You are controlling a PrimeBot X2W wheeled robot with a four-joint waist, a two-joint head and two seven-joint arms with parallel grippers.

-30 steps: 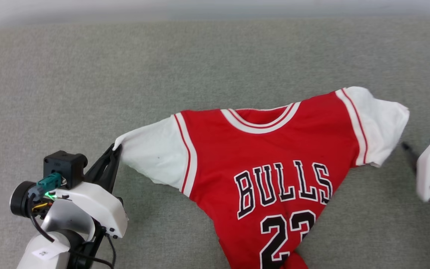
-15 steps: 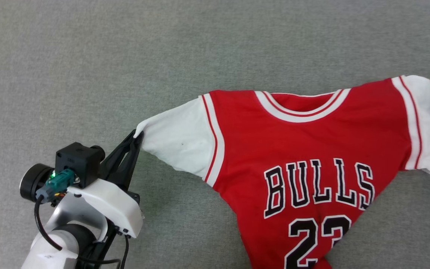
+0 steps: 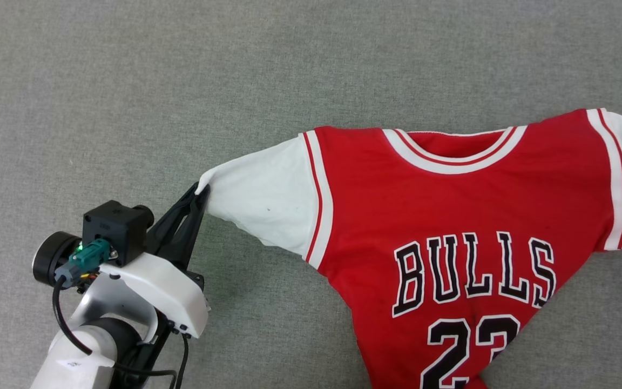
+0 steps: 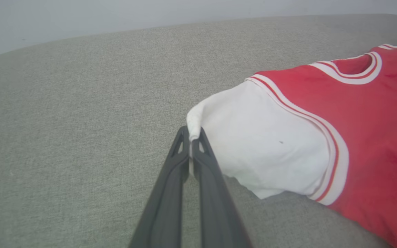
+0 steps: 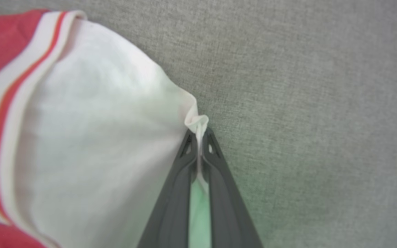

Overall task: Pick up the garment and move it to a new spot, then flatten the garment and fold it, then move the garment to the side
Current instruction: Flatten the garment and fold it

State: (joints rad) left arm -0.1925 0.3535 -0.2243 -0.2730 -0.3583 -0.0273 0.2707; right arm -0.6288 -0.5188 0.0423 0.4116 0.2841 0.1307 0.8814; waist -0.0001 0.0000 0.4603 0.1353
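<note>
- Nearest the robot, the shirt (image 3: 451, 227) lies print side up on the grey desk (image 3: 127, 81). It narrows toward its hem, which runs off the bottom edge of the head view.
- From the lower left comes the left arm (image 3: 143, 292). The left jaws are closed to a thin slit on the tip of the left sleeve (image 4: 264, 151), which looks raised just off the desk.
- The right jaws pinch the tip of the right sleeve (image 5: 91, 131), with white cloth caught between them.
- The shirt's long line runs sleeve to sleeve across the robot's front, and each sleeve lies inward from its own jaws.
- Farthest off, the collar (image 3: 454, 156) points away from the robot. Flattening likely turns on an even outward pull along that line, with the bunched hem yet to be spread.
</note>
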